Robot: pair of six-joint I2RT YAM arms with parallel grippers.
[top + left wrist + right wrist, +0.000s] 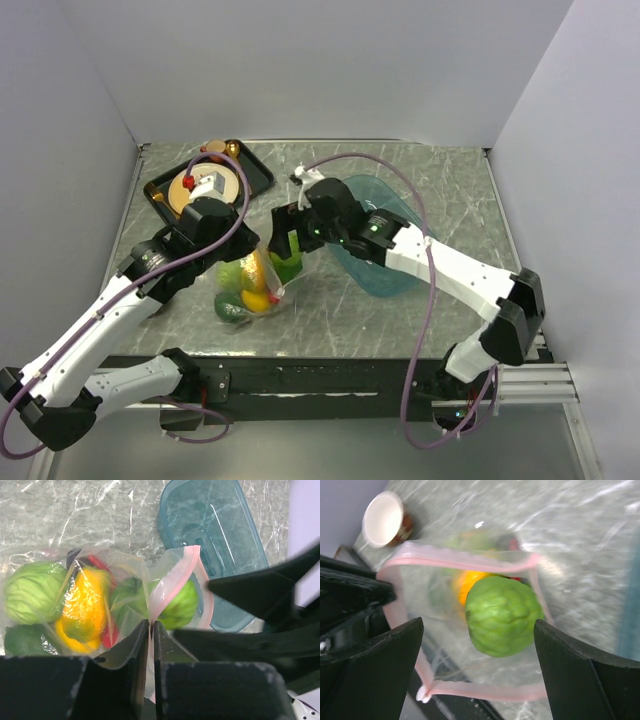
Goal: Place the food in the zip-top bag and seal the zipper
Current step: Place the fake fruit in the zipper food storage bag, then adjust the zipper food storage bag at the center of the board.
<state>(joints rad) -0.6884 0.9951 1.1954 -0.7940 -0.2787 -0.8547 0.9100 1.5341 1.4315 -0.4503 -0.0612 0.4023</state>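
The clear zip-top bag [250,290] lies at mid-table with its mouth held up and open. Inside it are a green round fruit [32,592], an orange-yellow mango [85,602], a red chili [107,635] and other pieces. My left gripper [151,626] is shut on the pale pink zipper [172,587] at the bag's mouth; it also shows in the top view [250,255]. My right gripper [477,630] is open right above the open mouth, in the top view too [290,245]. A green round fruit [502,615] sits just inside the zipper loop [470,557], between my right fingers without touching them.
A teal translucent tub [385,270] lies right of the bag, under my right arm, and shows in the left wrist view [215,545]. A black tray [255,180] with a wooden plate stands at the back left. A small cup [382,517] stands beyond the bag.
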